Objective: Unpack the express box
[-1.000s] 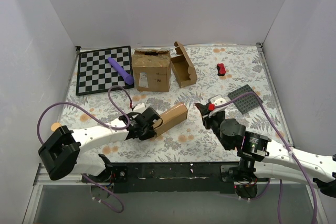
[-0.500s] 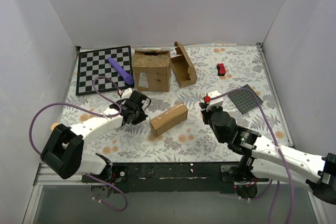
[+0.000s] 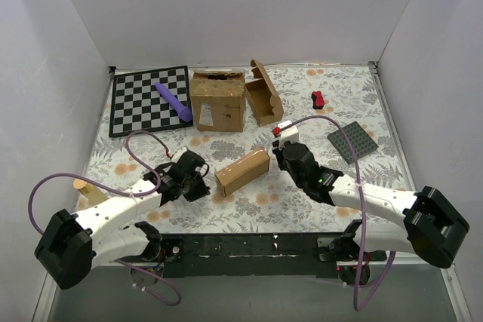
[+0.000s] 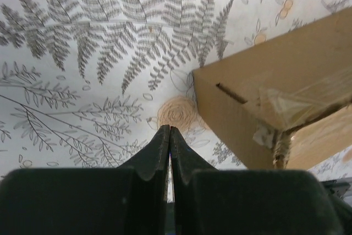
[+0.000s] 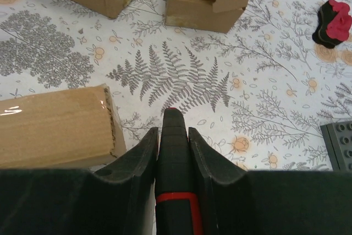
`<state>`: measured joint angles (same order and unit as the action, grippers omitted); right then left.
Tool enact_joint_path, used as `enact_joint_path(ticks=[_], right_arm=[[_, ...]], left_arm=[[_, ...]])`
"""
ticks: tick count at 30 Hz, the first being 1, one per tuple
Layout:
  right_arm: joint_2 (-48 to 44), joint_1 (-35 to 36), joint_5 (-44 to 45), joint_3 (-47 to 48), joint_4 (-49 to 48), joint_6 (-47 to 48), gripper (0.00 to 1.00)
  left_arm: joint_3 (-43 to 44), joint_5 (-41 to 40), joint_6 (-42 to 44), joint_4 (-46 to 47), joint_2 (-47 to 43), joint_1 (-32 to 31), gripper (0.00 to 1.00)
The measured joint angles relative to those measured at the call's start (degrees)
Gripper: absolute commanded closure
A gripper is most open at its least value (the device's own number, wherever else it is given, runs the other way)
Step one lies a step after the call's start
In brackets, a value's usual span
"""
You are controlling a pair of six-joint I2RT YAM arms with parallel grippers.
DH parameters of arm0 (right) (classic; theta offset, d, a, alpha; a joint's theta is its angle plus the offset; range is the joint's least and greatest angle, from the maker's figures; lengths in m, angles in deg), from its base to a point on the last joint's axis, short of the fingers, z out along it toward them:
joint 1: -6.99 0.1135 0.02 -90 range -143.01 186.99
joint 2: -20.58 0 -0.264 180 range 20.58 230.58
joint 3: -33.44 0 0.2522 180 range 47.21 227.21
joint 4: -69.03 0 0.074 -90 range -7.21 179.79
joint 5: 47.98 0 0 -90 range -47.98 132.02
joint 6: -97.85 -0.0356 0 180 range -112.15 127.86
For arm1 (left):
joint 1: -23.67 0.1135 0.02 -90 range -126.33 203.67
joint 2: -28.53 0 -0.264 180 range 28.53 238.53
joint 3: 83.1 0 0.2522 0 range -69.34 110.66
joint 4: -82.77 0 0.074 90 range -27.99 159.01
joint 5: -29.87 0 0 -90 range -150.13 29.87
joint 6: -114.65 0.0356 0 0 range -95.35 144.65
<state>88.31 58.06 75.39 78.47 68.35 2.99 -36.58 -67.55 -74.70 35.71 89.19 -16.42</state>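
Left jaws shut near express box [image 3: 242,172], right jaws around tool [image 5: 174,136]

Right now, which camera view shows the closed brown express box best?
The top external view: the express box shows whole, lid closed. The left wrist view catches only one corner; the right wrist view, only one end.

Both low: left fingers [image 4: 158,155] pressed together; right fingers [image 5: 144,160] clamped on black-red tool [image 5: 175,147].

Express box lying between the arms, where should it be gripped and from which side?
Pinch the express box across its narrow width near its left end, from above: it lies flat, closed, long sides free, that end nearest the left gripper.
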Motion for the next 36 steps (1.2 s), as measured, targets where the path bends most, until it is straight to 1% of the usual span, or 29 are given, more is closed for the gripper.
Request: enact_joint_path(ticks=[4,7,11,15,19,23,31,36], right_arm=[[2.2,0.0,-1.6,1.4,-3.3,1.3,0.99],[4.5,0.0,-2.9,3.0,-5.3,2.2,0.99],[6.5,0.0,-5.6,4.3,-5.7,2.3,0.99],[6.6,0.8,-7.5,4.3,-5.2,2.0,0.99],[5.1,2.9,-8.1,4.3,-3.7,1.2,0.99],[2.4,5.0,-7.6,4.3,-1.8,0.2,0.99],[-1.3,5.3,-4.3,3.6,2.2,-0.8,0.99],[-3.2,6.1,-3.6,2.3,4.5,-1.7,0.99]], left_arm=[[-1.6,2.0,-0.6,0.4,-0.2,-2.4,1.00],[-2.4,3.2,-0.8,1.1,-0.1,-2.9,1.00],[-3.5,4.3,-0.8,2.5,0.0,-2.9,1.00],[-4.2,5.3,-0.8,4.3,0.6,-2.9,1.00],[-4.2,5.9,-0.7,7.2,3.7,-2.9,1.00],[-3.1,6.5,-0.3,9.1,9.1,-2.9,1.00],[2.3,4.6,1.7,8.5,15.4,-2.7,1.00],[4.3,2.7,3.9,7.3,17.1,-0.5,0.99]])
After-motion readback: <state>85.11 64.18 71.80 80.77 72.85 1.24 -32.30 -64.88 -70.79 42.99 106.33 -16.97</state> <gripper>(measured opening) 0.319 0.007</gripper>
